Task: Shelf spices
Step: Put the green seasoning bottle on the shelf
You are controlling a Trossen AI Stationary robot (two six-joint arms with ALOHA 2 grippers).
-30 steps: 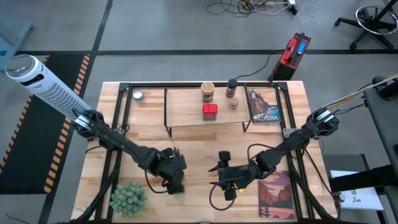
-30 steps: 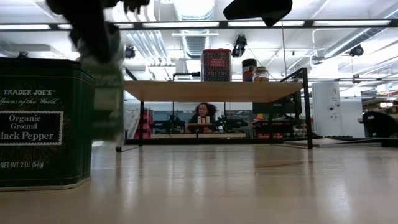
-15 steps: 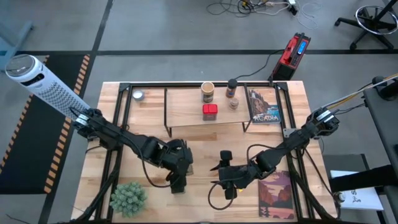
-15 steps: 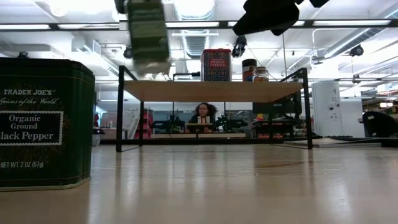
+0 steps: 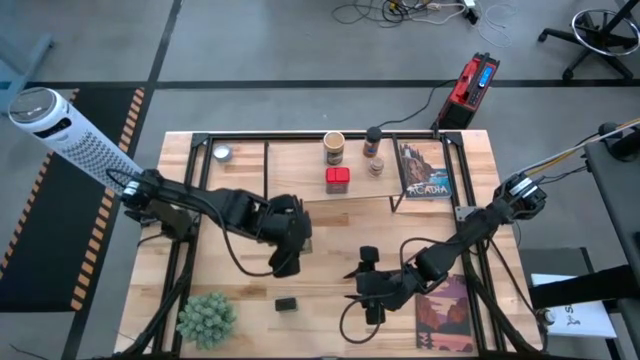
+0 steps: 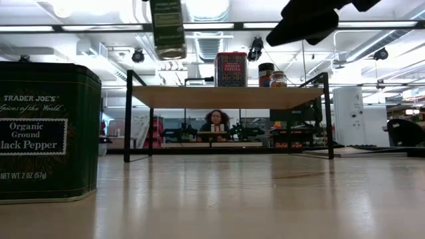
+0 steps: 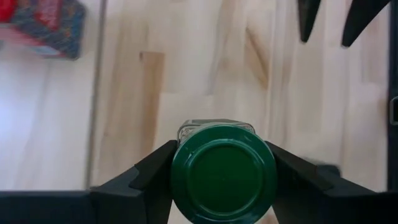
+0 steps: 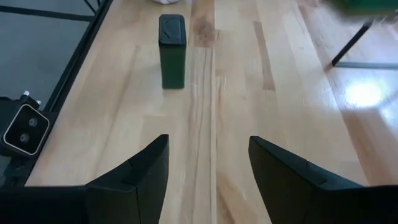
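On the shelf (image 5: 300, 180) stand four spices; the left pincer (image 7: 222, 180) carries a green-lidded jar (image 7: 222, 173) clamped above the tabletop (image 5: 330, 250), the right pincer (image 8: 208, 171) gapes empty, and the black pepper tin (image 8: 171, 51) waits.

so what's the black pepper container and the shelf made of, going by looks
The black pepper container looks like painted metal: a dark green square tin with printed lettering, a soft sheen and a rolled bottom rim. The shelf looks like a pale, matte wooden board, its edge plain and unpainted, carried in a thin black frame, probably metal rod.
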